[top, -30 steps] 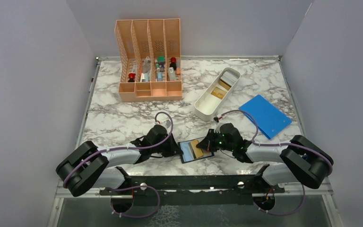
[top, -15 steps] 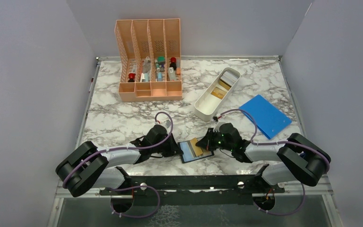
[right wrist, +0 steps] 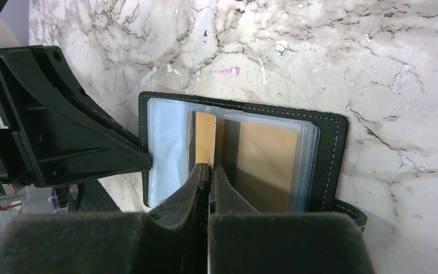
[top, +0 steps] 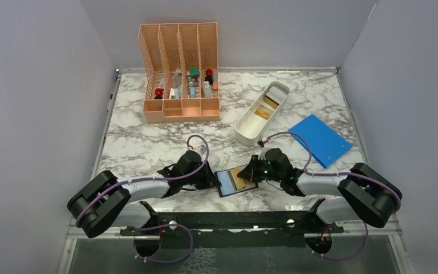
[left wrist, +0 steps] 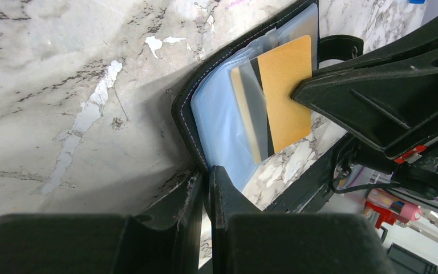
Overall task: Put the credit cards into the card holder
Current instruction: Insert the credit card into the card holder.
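The black card holder (top: 226,189) lies open on the marble near the front edge, its clear sleeves up. My left gripper (top: 212,181) is shut on its left edge, as the left wrist view shows (left wrist: 208,171). My right gripper (top: 250,174) is shut on a tan credit card (top: 239,178) with a dark stripe. The card is tilted over the holder, its far end inside a clear sleeve (left wrist: 245,114). The right wrist view shows the jaws pinching the card (right wrist: 205,142) over the holder (right wrist: 331,154). More cards (top: 264,112) lie in the white tray.
A long white tray (top: 245,132) stands behind the right arm. A large flat blue rectangle (top: 319,140) lies at the right. A peach slotted organizer (top: 179,108) with small items stands at the back left. The two grippers sit close together over the holder.
My right gripper has stayed in place with the tan card over the holder. The left gripper and the holder have not moved.
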Action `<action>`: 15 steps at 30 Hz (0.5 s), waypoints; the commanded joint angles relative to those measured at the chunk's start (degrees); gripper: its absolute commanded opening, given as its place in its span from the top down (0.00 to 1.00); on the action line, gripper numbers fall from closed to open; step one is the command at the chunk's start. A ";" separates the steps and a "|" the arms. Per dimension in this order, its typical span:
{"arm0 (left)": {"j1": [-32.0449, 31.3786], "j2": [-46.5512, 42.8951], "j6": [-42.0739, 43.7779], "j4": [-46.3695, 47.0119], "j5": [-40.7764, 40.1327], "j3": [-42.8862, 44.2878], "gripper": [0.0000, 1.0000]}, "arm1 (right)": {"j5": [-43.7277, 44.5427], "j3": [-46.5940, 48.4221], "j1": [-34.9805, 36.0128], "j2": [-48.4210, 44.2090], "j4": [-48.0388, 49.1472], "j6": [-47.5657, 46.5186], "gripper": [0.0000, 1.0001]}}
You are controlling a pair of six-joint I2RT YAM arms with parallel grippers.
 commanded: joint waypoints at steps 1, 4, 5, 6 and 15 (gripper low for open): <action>-0.10 -0.75 0.02 0.90 1.74 0.08 0.88 | -2.68 -0.10 0.07 2.97 -1.68 -0.21 0.96; -0.10 -0.58 -0.02 0.90 1.74 0.17 0.88 | -4.34 0.52 0.07 5.08 -0.21 0.52 0.96; -0.10 -0.50 -0.04 0.90 1.74 0.17 0.88 | -4.59 0.54 0.03 5.44 0.16 0.71 0.95; -0.10 -0.44 -0.05 0.90 1.74 0.25 0.88 | -4.79 0.49 0.07 5.71 0.54 0.95 0.94; -0.10 -0.63 -0.08 0.68 2.13 0.59 0.86 | 1.04 2.65 0.07 -0.52 -11.27 -1.68 0.61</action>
